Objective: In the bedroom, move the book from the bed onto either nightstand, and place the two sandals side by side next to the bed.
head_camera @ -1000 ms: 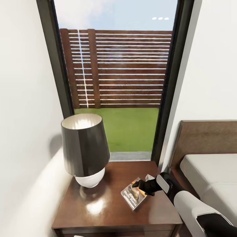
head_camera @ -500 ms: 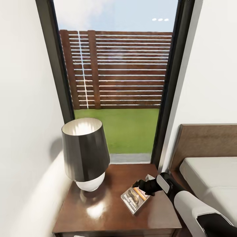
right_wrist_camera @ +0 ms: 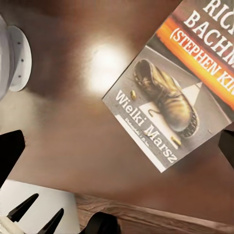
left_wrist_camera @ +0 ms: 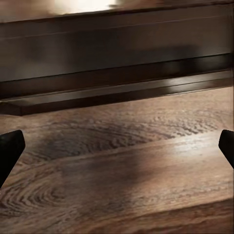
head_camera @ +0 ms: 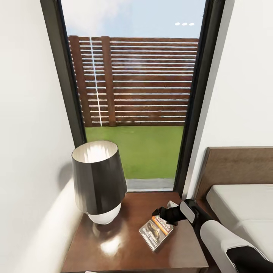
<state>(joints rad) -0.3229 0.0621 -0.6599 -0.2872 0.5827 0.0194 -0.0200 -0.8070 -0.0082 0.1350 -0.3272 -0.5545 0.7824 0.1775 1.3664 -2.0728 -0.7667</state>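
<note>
The book (head_camera: pixel 155 230), dark grey with an orange band, lies flat on the glossy dark-brown nightstand (head_camera: pixel 113 246), to the right of its middle. My right gripper (head_camera: pixel 160 212) hovers just over the book's far end, open, holding nothing. In the right wrist view the book (right_wrist_camera: pixel 170 112) rests on the nightstand top (right_wrist_camera: pixel 63 131), and the right gripper (right_wrist_camera: pixel 117 148) has its fingertips spread to both edges. My left gripper (left_wrist_camera: pixel 117 151) is open low over the wood-plank floor. The bed (head_camera: pixel 242 204) stands at the right. The sandals are out of view.
A lamp (head_camera: pixel 98 178) with a dark shade and white base takes up the nightstand's left half. A tall dark-framed window (head_camera: pixel 136 94) rises behind it. White walls stand close on both sides. The bed's headboard (head_camera: pixel 235 167) adjoins the nightstand's right side.
My right gripper has drawn back slightly from the book, which now shows more of its cover. The head view has shifted a little, so everything sits lower in it.
</note>
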